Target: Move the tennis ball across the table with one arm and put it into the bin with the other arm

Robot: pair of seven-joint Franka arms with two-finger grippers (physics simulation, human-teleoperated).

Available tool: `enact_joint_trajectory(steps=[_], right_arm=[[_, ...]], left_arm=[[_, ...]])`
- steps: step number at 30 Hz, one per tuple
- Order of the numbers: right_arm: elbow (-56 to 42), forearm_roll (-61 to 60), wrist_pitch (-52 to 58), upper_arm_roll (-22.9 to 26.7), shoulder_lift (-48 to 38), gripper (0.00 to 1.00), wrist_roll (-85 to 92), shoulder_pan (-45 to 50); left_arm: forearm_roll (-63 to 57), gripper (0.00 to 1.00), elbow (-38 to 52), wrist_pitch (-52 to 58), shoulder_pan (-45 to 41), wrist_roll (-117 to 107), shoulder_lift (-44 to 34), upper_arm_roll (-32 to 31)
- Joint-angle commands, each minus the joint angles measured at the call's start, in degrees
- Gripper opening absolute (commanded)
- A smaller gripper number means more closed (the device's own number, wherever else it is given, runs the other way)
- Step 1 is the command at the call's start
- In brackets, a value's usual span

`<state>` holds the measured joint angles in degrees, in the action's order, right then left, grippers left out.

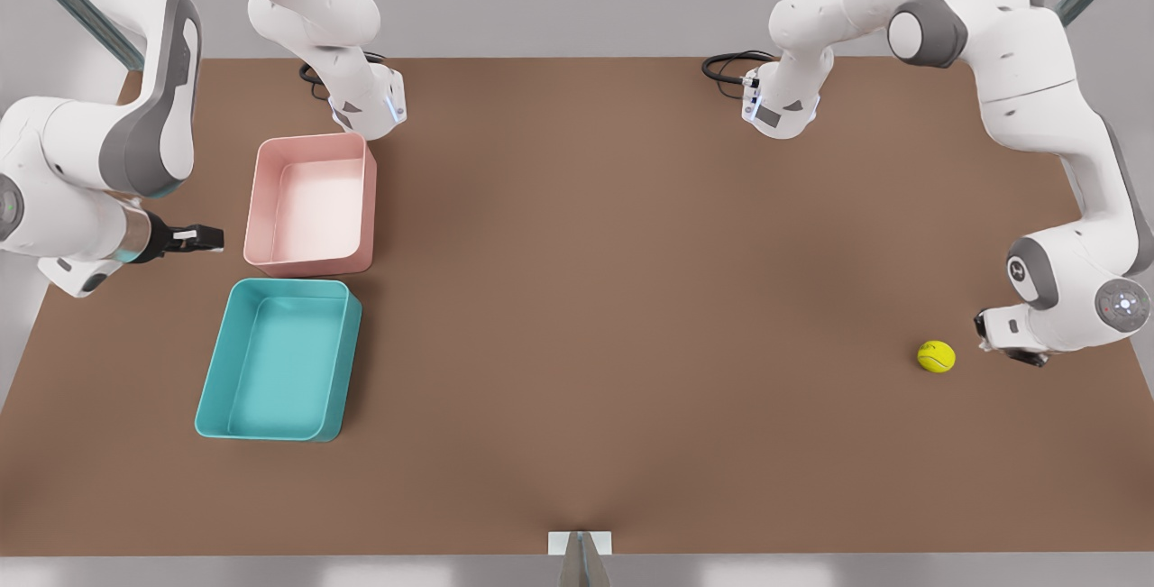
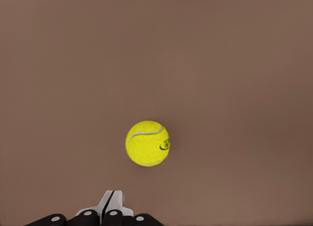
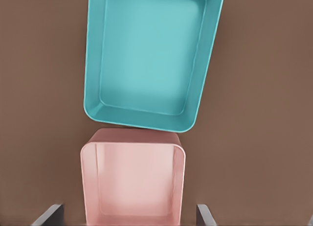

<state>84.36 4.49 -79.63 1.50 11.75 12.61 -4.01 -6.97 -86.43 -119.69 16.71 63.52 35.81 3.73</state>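
While the tennis ball (image 1: 936,356) lies near the table's (image 1: 631,298) edge, left gripper (image 2: 111,200) fingers together, right gripper (image 3: 129,216) fingers apart.

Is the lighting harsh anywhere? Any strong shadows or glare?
Front view: soft, even light, with only faint shade beside the teal bin and pink bin. Left wrist view: the tennis ball casts hardly any shadow. Right wrist view: no glare on either bin.
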Motion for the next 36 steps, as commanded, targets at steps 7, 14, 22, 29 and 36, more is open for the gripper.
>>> enact_joint_trajectory(steps=[7,14,22,29,36], right_arm=[[-0.07,0.0,1.58,0.09,0.82,1.0,5.67,-0.04],[0.02,0.0,1.67,0.09,1.35,1.0,5.76,0.05],[0.02,0.0,2.55,0.09,1.7,1.0,5.67,0.05],[-0.07,0.0,2.64,0.09,1.61,1.0,5.58,0.05],[0.02,0.0,2.55,0.09,2.14,1.0,5.67,0.05]], left_arm=[[-3.4,0.21,4.69,-1.95,2.01,76.32,6.55,-0.04],[-10.87,0.21,-1.64,-4.76,1.92,47.42,5.93,-0.04],[-10.61,0.21,-4.45,-13.82,2.28,36.15,7.25,-0.04],[-9.55,0.21,-4.45,-16.72,2.28,35.0,8.31,-0.04],[-7.97,0.21,-7.0,-15.92,-3.87,27.28,8.04,-0.13]])
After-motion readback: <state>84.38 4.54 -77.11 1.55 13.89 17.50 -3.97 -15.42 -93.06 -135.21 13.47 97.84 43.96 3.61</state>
